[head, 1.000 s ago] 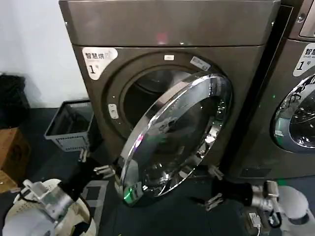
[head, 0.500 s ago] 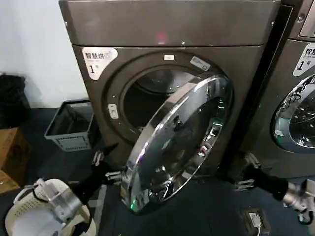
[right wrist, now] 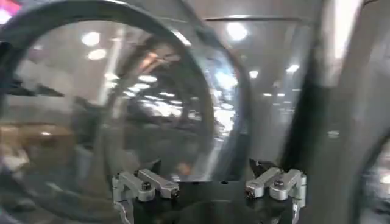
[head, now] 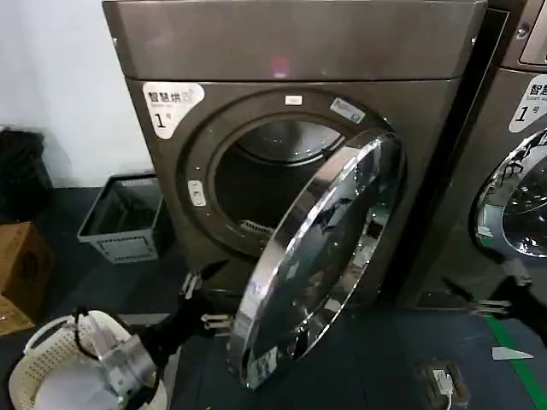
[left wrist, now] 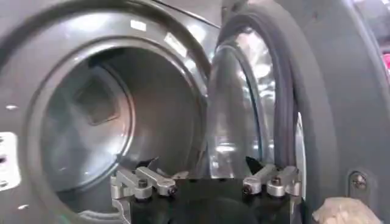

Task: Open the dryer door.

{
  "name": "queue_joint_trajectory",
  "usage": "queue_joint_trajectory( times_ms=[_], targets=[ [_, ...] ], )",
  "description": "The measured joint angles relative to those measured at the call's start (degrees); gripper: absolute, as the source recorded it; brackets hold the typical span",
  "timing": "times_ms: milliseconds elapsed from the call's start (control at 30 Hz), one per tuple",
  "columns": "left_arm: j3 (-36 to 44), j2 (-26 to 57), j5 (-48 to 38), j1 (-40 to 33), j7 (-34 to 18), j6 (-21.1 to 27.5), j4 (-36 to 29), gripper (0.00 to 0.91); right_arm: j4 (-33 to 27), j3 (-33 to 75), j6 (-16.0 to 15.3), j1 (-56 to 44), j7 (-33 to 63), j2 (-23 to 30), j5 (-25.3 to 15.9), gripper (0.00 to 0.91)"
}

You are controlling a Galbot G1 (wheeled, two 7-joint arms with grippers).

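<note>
The bronze-grey dryer (head: 299, 38) with its "1" label (head: 167, 107) fills the head view. Its chrome-ringed dryer door (head: 320, 256) stands about half open, swung to the right, and the drum opening (head: 256, 184) shows behind it. My left gripper (head: 203, 303) is open, low at the door's free edge on its inner side, holding nothing. The left wrist view looks past this gripper (left wrist: 204, 167) into the drum (left wrist: 91, 115), with the door's grey inner face (left wrist: 341, 91) beside it. My right gripper (head: 500, 290) is open, low at the far right, and in the right wrist view (right wrist: 204, 164) it faces the door's glass (right wrist: 122, 109).
A second like machine (head: 513, 94) stands close on the right. A grey plastic crate (head: 120, 218) sits left of the dryer, a cardboard box (head: 21, 265) further left. A white laundry basket (head: 47, 350) is under my left arm. A floor socket (head: 444, 380) and green tape (head: 521, 367) lie at the right.
The door has swung further open to the right. My left gripper followed it rightward at its lower edge. My right arm drew back from the door to the far right.
</note>
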Motion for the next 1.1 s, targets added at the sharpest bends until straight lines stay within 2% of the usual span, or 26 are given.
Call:
queue_joint_trajectory(
  times_ms=[100, 267, 333, 533, 733, 900, 1100],
  targets=[
    [1.4, 0.8, -0.7, -0.3, 0.3, -0.5, -0.4, 0.907, 0.3, 3.0, -0.9, -0.4, 1.6, 0.2, 0.1, 0.907],
    [4.0, 1.6, -0.9, 0.1, 1.0, -1.1, -0.7, 0.907, 1.2, 7.4, -4.8, -1.3, 7.9, 0.6, 0.1, 0.907],
    [5.2, 2.2, -0.9, 0.1, 1.0, -1.3, -0.7, 0.907, 1.6, 8.9, -6.3, -1.8, 12.3, 0.9, 1.6, 0.907],
    [9.0, 3.9, -1.4, -1.1, 0.8, -1.6, -0.6, 0.907, 2.0, 12.1, -8.6, -2.1, 23.6, 0.8, 4.4, 0.907],
    [13.3, 6.5, -3.0, -3.4, 0.6, -2.2, 0.4, 0.907, 2.5, 16.0, -9.9, -3.3, 34.1, 0.0, 4.5, 0.907],
    [17.7, 8.9, -4.6, -6.9, -0.3, -3.1, 1.7, 0.907, 2.7, 19.7, -9.7, -4.8, 39.1, -0.5, 0.8, 0.907],
    [23.9, 10.7, -6.2, -12.9, -0.9, -3.6, 3.1, 0.907, 2.6, 25.1, -9.9, -7.6, 43.2, -0.7, -7.3, 0.907]
  ],
)
